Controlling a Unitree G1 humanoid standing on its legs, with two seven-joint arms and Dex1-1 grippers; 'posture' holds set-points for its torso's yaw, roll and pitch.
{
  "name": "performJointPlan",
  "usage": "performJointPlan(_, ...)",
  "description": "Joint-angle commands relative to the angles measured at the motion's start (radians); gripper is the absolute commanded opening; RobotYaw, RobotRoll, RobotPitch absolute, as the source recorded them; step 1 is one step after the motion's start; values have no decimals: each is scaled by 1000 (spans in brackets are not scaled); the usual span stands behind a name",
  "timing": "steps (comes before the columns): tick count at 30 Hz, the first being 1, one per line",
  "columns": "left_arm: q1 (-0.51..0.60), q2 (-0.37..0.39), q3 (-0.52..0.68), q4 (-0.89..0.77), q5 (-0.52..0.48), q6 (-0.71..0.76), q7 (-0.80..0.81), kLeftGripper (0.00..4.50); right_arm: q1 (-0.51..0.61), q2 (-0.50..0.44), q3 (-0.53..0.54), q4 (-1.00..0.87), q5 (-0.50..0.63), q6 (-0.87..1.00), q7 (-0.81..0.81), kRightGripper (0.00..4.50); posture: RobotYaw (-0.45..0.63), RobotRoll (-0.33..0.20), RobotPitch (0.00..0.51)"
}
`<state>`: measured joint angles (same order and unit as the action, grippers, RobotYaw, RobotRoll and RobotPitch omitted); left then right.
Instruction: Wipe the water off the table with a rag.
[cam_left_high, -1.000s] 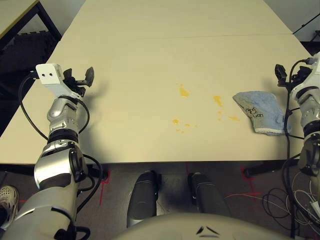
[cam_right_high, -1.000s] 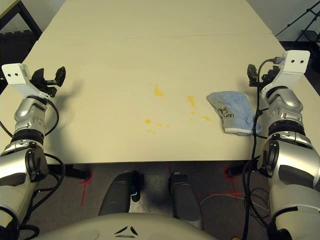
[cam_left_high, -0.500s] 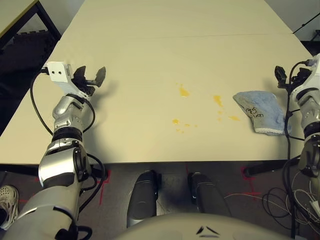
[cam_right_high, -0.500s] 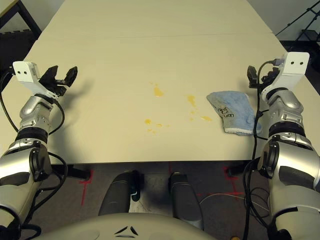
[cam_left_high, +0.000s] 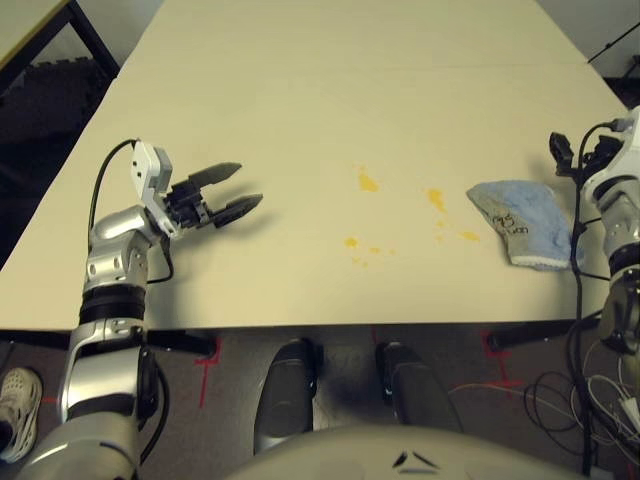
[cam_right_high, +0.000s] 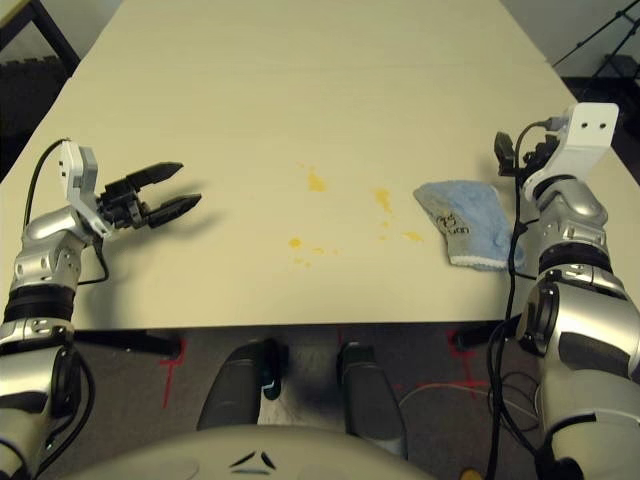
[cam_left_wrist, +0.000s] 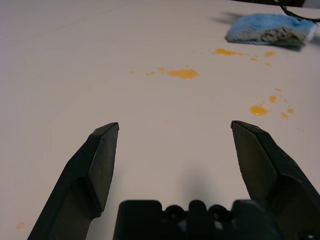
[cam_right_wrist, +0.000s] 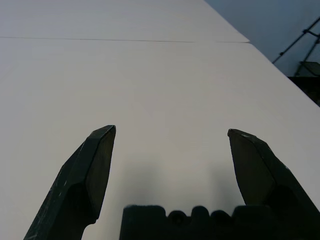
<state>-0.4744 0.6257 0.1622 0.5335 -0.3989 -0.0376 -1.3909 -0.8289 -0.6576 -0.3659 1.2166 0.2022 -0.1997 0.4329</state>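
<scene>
A light blue terry cloth (cam_left_high: 538, 222) is shown lying flat on the right part of the pale cream tabletop (cam_left_high: 270, 120), near the front edge. To its left, yellow-orange liquid spots (cam_left_high: 368, 184) are scattered in small patches and droplets, the closest of them just beside the cloth. The left gripper (cam_left_high: 232, 190) is seen over the left part of the tabletop, well apart from the cloth, its jaws spread and nothing held between them. The right gripper (cam_right_wrist: 171, 131) is likewise seen with jaws apart and empty, beyond the cloth's far right corner; the cloth's right edge is partly crossed, in the head view, by a black cable (cam_left_high: 577, 250).

Handling (judged): the cloth is expected to be light, soft and limp, not fragile, and little inclined to slip while dry; sagging and folding are to be expected once it is lifted. A hold is best taken on a pinched-up fold near its middle or right side, by the right gripper, so that a broad face is left for wiping.

Orientation: the long axis is laid obliquely, from far left to near right. The whitish hem (cam_left_high: 540, 262) is turned toward the near side, and the black handwritten marks (cam_left_high: 510, 224) are borne face up on the left part.
</scene>
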Motion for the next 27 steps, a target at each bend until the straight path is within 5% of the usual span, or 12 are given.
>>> performJointPlan(1,20,19,-35,-34,18,-23,-44,4500,23,-15,-3,-4,1,9,12,4470,104,0,178)
performJointPlan(8,23,28,-54,-74,12,-12,-56,4500,43,-102,31,-49,2,141,251,4470,101,0,189)
performJointPlan(15,26,21,-59,-82,15,-23,-43,4500,94,-260,97,-209,33,437,687,4470,88,0,193)
performJointPlan(27,35,19,-65,-114,5,-8,-27,4500,270,-302,152,-462,64,713,891,4470,87,0,200)
